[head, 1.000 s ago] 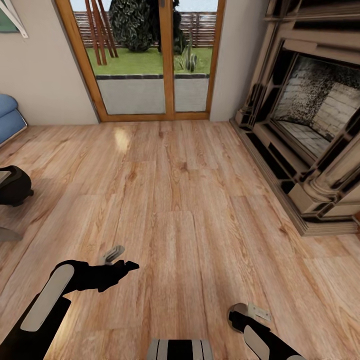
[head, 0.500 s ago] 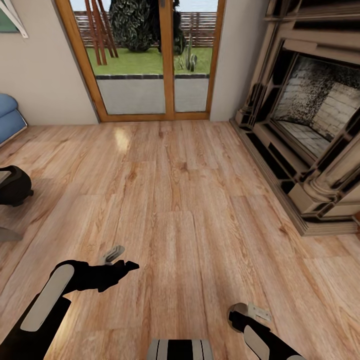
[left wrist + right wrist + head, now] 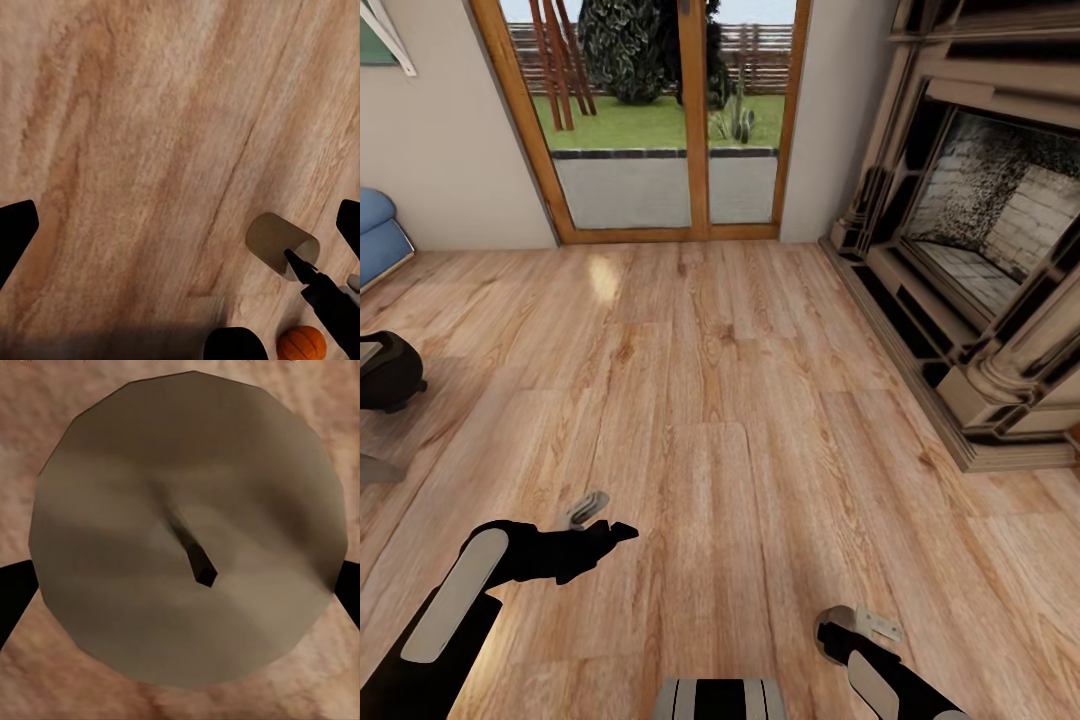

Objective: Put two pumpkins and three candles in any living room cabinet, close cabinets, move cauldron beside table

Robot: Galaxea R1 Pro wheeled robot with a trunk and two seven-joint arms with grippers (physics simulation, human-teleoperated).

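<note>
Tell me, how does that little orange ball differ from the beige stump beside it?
The candle is a beige cylinder with a flat top and dark wick, while the pumpkin is orange, round and ribbed. The candle sits between the open fingers of the right gripper, while the pumpkin lies free. Both are small, close together on the wooden floor.

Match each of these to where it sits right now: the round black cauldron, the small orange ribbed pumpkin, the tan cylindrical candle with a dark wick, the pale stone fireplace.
Things:
1. round black cauldron
2. small orange ribbed pumpkin
3. tan cylindrical candle with a dark wick
4. pale stone fireplace

Places:
A. on the wood floor beside a dark arm, in the left wrist view
B. along the wall on the robot's right
C. on the floor at the head view's left edge
D. between the fingers of the right gripper

Pairs: 1-C, 2-A, 3-D, 4-B
</note>
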